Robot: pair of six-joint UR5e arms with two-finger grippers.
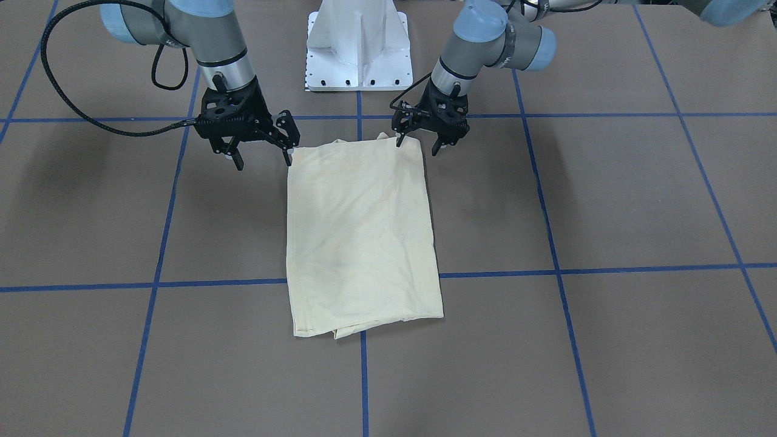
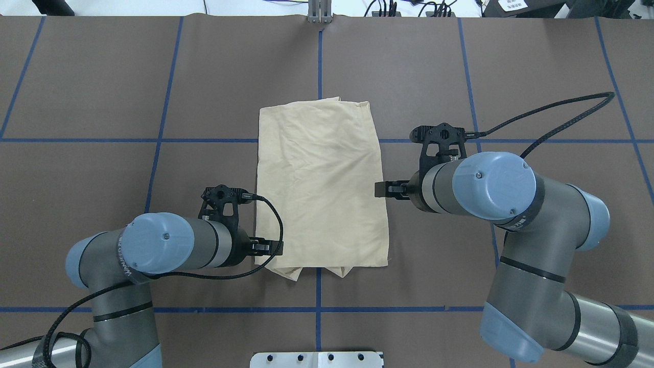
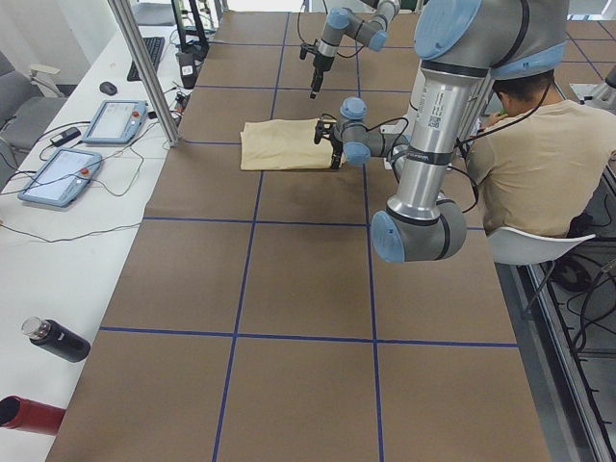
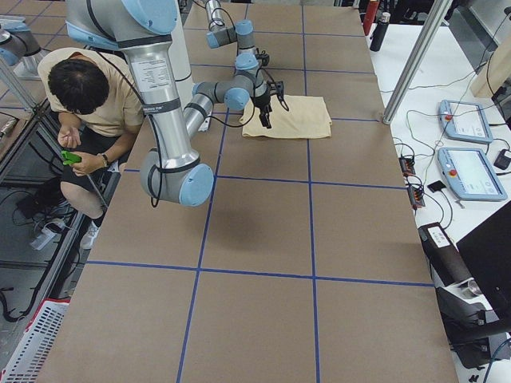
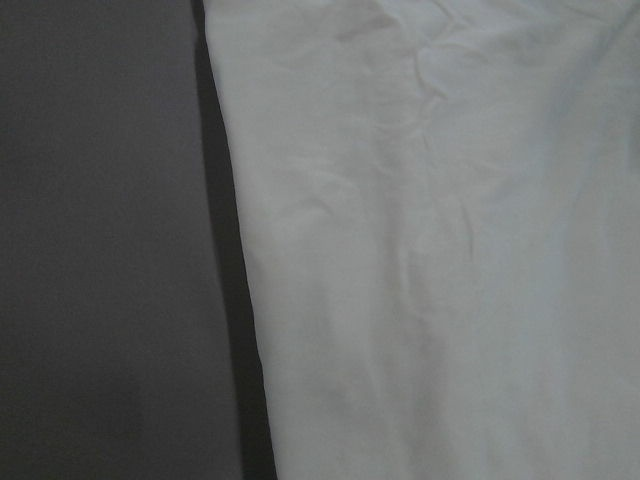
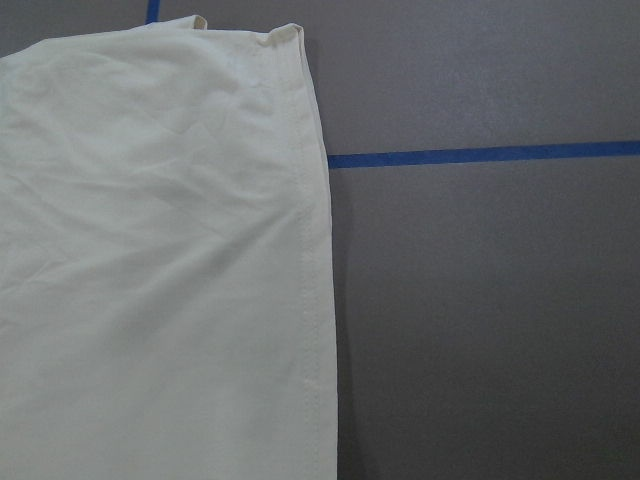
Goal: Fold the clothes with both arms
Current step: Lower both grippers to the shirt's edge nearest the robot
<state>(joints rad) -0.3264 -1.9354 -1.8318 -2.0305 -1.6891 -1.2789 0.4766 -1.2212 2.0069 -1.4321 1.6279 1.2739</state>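
1. We log the left hand (image 1: 417,145), black and two-fingered, on the grey-silver jointed left arm (image 2: 168,245) with light blue caps. Its fingers are spread and clamp nothing. It sits at the shirt's corner nearest the robot, and we cannot tell whether a fingertip touches the cloth.
2. We log the pale cream-yellow cloth shirt (image 2: 319,189), folded into a plain rectangle. It lies flat mid-way along the brown table (image 2: 102,76) with its blue tape grid, between the two hands. Small fabric tips poke out at its robot-side edge.
3. We log the right hand (image 1: 263,162), black and two-fingered, on the matching right arm (image 2: 490,186). Its fingers are spread wide and empty, just beside the shirt's long edge.
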